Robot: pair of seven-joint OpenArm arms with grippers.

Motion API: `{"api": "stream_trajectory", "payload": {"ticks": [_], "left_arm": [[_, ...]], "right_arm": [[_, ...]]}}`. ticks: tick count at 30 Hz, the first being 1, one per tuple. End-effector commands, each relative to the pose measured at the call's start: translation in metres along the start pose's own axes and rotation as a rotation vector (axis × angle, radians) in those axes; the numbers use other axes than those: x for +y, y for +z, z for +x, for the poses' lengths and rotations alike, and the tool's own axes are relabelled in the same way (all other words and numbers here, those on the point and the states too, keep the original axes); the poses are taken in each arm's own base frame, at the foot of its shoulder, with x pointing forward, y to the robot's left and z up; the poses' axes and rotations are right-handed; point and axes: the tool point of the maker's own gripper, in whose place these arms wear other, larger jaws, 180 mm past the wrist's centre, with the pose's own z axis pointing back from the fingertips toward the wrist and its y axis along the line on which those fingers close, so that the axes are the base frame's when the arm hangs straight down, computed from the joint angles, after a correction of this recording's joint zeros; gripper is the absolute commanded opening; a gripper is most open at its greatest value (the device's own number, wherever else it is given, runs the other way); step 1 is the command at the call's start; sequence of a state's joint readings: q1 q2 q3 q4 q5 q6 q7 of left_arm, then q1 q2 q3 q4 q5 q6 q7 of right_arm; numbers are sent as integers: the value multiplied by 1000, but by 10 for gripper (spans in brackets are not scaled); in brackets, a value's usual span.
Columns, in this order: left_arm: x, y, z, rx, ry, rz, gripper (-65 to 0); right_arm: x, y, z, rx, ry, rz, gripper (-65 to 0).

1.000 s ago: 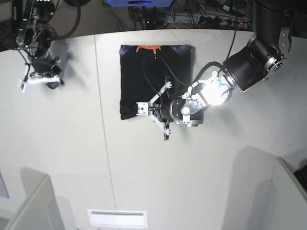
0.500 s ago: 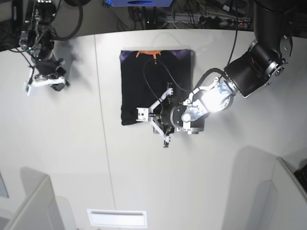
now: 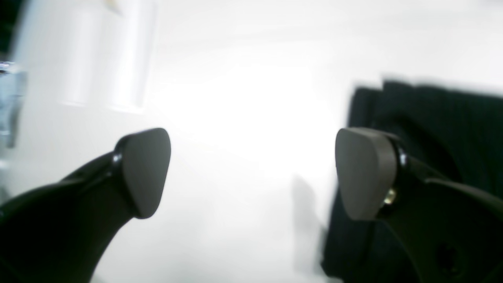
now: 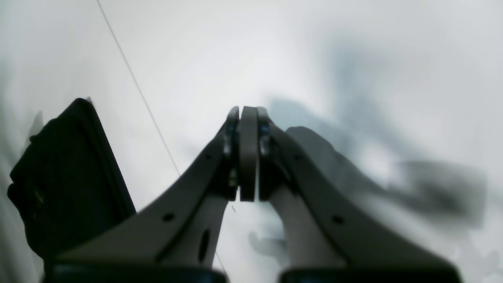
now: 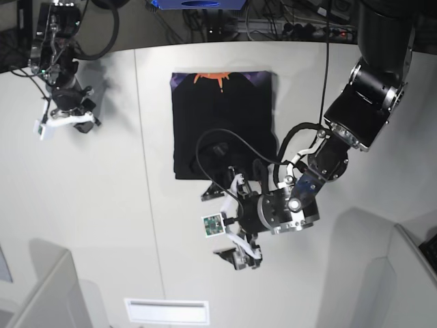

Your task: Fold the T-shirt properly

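Note:
The T-shirt (image 5: 222, 126) lies on the white table (image 5: 102, 205) as a black folded rectangle, with an orange-and-purple print along its far edge. My left gripper (image 5: 217, 225) hovers just off its near edge, open wide, with nothing between the fingers. In the left wrist view the pads (image 3: 145, 173) stand far apart and the T-shirt (image 3: 436, 125) lies behind the right one. My right gripper (image 5: 65, 119) is at the far left, away from the cloth, and shut empty. Its fingers (image 4: 248, 153) are pressed together, and the T-shirt (image 4: 67, 177) shows as a dark shape at the left.
A thin seam (image 5: 147, 205) runs front to back across the table, left of the shirt. Cables and equipment (image 5: 198, 5) crowd the far edge. A grey panel (image 5: 48, 294) stands at the near left, another grey panel (image 5: 403, 280) at the near right, and a vent slot (image 5: 167, 311) sits at the front.
My left gripper has opened wide and pulled back off the T-shirt toward the table's near side. The right arm has shifted slightly and stays shut.

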State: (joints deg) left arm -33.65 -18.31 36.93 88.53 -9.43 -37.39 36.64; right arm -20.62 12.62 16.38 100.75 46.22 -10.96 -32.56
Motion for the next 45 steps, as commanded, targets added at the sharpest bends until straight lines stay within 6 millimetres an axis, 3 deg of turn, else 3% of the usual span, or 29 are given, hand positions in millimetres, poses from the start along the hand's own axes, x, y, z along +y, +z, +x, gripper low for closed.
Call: {"api": "stream_trajectory", "payload": {"ticks": [1, 4, 6, 8, 12, 13, 18, 22, 28, 32, 39, 45], "left_arm": [[18, 13, 13, -52, 8, 58, -10], [29, 38, 11, -106, 88, 149, -13], [30, 57, 1, -127, 148, 205, -63], [27, 73, -10, -133, 196, 250, -207], [14, 106, -28, -130, 264, 325, -615], [10, 113, -36, -118, 285, 340, -650], [-15, 134, -85, -21, 397, 372, -650], [-50, 152, -102, -91, 473, 384, -650], [-151, 167, -112, -128, 456, 285, -650], [-212, 180, -115, -109, 583, 224, -650], [-285, 206, -108, -116, 794, 188, -650], [-358, 217, -142, 15, 986, 139, -650]], "right_arm": [[3, 2, 15, -44, 26, 14, -650], [10, 4, 22, -57, 83, 56, -650], [17, 8, 27, -72, 162, 118, -650], [20, 12, 28, -97, 216, 155, -650], [11, 16, 26, -132, 378, 124, -650], [10, 17, 24, -133, 418, 122, -650], [14, 35, 4, -125, 586, 180, -650], [9, 55, -8, -146, 663, 173, -650], [-11, 82, -40, -93, 715, 152, -650], [-29, 96, -67, -3, 716, 133, -650], [-64, 118, -138, 337, 779, 123, -650], [-84, 138, -173, 446, 728, 83, -650]]}}
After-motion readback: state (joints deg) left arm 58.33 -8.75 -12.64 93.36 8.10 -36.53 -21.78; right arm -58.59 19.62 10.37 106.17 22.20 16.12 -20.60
